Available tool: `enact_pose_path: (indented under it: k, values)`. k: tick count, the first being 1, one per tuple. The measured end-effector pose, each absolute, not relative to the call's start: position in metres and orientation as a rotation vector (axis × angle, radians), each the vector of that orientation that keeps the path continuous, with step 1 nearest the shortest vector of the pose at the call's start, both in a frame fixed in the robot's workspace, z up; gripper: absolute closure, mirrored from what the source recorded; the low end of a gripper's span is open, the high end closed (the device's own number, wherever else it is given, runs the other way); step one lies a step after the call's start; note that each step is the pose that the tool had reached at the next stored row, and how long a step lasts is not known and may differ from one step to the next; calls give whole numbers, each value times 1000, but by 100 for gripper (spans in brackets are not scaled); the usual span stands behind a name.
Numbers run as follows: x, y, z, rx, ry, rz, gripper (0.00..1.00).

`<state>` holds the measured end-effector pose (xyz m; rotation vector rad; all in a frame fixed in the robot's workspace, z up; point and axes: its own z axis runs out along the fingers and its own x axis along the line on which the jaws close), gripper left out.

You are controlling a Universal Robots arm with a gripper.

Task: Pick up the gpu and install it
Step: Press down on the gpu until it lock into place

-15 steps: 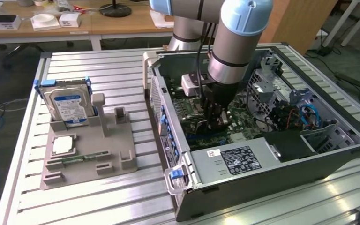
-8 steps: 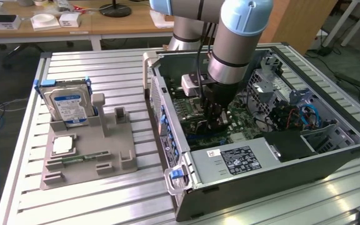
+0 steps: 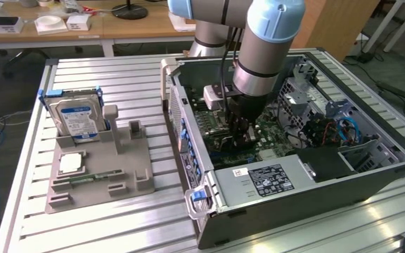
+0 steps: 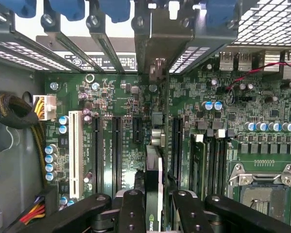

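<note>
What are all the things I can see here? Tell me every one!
computer case: one, dark grey, lying open on the slatted metal table
motherboard: one, green, inside the case
gpu: one, seen edge-on above the motherboard, between the gripper fingers
hard drive: one, silver with blue-white label, upright in the grey holder
memory stick: one, green, lying in the holder
square silver chip: one, in the holder
wooden desk: one, behind
robot arm: one, grey and light blue, reaching into the case
gripper: one, black, shut on the gpu
</note>
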<state>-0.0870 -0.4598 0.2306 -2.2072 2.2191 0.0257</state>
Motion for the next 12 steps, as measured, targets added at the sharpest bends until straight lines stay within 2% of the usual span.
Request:
enact_pose_path:
  k: [12]
  values:
    - [-87, -459, 230, -2204, 2217, 29, 74]
